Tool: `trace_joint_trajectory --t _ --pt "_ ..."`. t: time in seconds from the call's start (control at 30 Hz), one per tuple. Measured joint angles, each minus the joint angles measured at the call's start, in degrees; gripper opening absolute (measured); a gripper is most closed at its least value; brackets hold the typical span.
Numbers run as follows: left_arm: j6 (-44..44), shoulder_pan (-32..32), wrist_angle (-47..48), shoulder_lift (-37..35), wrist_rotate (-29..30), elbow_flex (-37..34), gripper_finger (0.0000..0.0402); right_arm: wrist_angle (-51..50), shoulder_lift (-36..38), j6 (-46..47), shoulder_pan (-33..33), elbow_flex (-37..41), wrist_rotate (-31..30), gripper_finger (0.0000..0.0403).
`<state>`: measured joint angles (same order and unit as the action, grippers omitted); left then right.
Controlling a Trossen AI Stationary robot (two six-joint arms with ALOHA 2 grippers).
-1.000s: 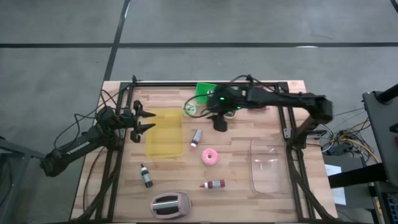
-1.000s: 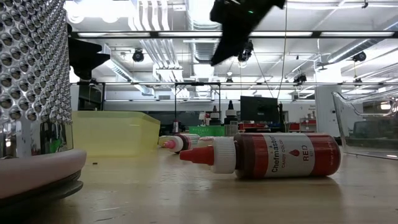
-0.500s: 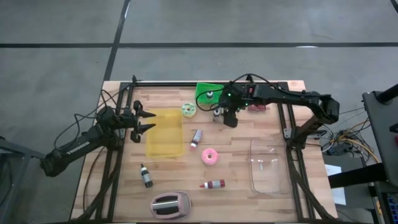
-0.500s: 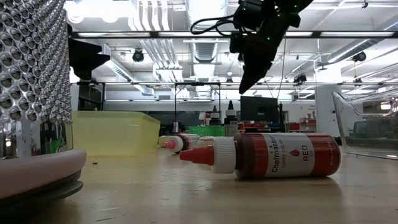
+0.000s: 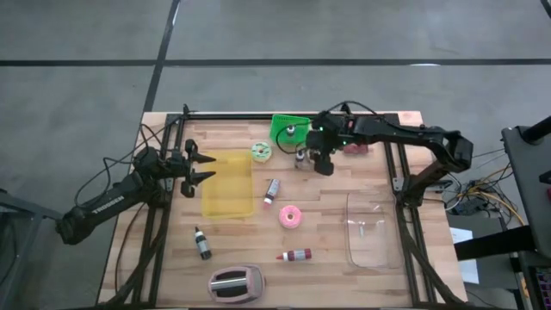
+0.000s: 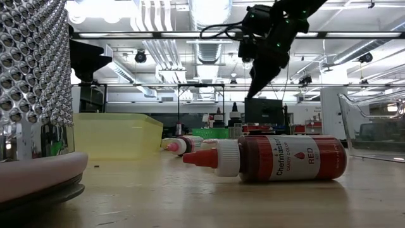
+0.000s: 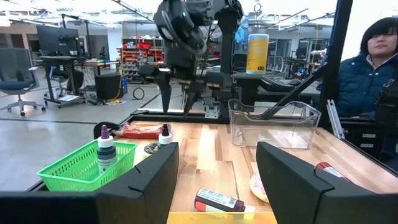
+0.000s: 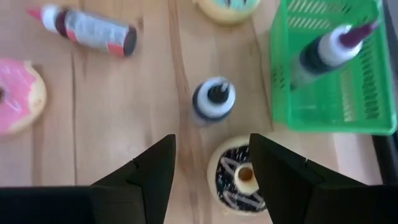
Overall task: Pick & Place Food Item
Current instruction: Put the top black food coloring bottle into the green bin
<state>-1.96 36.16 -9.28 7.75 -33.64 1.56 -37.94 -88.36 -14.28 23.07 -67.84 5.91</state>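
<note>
Here, right hand (image 8: 208, 171) part open, above flat-lying chocolate donut (image 8: 239, 178), hole up.

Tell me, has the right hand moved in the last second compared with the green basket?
Yes. In the high view the right hand has shifted toward the right side of the table, from in front of the green basket to past its right edge.

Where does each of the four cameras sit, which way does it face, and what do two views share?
High: overhead, looking down; both arms, right gripper open.
Low: table height, across the lying red bottle; right arm above.
Left wrist: forward past the open left gripper, seeing the green plastic basket.
Right wrist: down on the chocolate-iced donut.
Shared: the basket shows in both wrist views.
</note>
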Motion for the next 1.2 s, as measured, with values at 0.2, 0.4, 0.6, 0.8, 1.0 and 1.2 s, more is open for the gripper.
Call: trace_joint_trajectory --t 0.2,0.4,0.6,0.8,1.0,1.2 --pt "-0.85 0.02 0.17 0.04 0.61 0.00 0.0223 -4.74 -4.96 -0.22 2.31 -6.83 1.35 0.0199" --pt "-0.97 0.00 0.37 0.07 2.11 0.00 0.0223 -11.61 -12.15 -2.04 1.58 -14.78 2.27 0.0199" --pt "-1.09 0.02 0.71 0.50 2.16 0.00 0.0223 -17.18 -16.11 -2.25 1.25 -22.30 2.08 0.0199" --pt "-1.00 0.02 1.49 0.68 2.16 0.00 0.0223 -21.21 -18.16 -2.19 0.82 -25.20 2.12 0.0199" --pt "-0.51 0.02 1.40 0.71 2.16 0.00 0.0223 -21.29 -18.75 -1.98 0.83 -24.82 1.92 0.0199" --pt "-0.43 0.02 1.22 0.70 2.31 0.00 0.0223 -19.44 -18.75 -2.02 0.81 -24.66 1.97 0.0199"
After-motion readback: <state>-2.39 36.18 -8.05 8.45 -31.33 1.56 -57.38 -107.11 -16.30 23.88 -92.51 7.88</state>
